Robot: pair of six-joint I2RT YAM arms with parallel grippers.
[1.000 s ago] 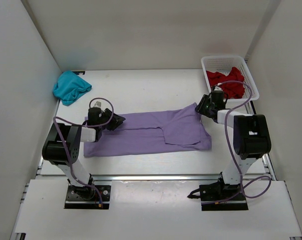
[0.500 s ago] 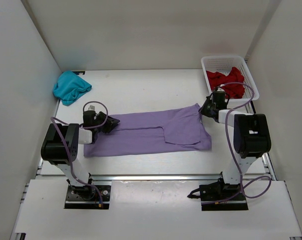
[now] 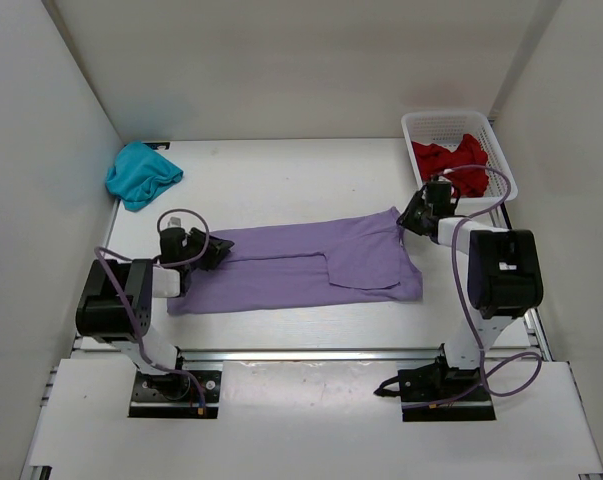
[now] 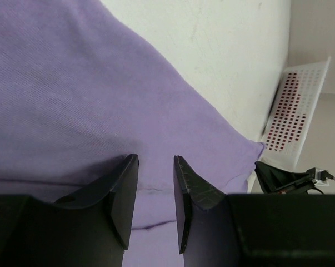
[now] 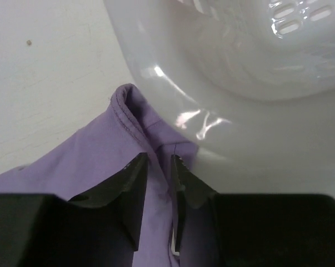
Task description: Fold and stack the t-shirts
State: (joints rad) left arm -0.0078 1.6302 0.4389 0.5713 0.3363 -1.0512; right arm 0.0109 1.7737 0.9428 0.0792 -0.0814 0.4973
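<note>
Left gripper [image 3: 213, 250] sits low on the left end of the purple shirt [image 3: 311, 265]. Its jaws are parted, and the left wrist view shows flat cloth through the gap, with nothing pinched. Right gripper [image 3: 406, 220] is down at the far right corner of the same shirt, just beside the basket [image 3: 451, 116]. In the right wrist view its jaws stand nearly together astride a raised hem at that corner. Whether they pinch the hem cannot be told.

The desk [image 3: 281, 180] is white and walled on three sides. The purple shirt lies spread across its middle, nearer the near edge, with its long side running left to right between the two arms. It is mostly flat, and a layer doubled over shows as a stepped edge right of centre. The white mesh basket stands in the far right corner of the desk. The red shirt [image 3: 451, 165] lies crumpled inside it, apart from the purple one. The teal shirt [image 3: 139, 175] sits bunched in the far left corner against the wall, well apart from both grippers.
</note>
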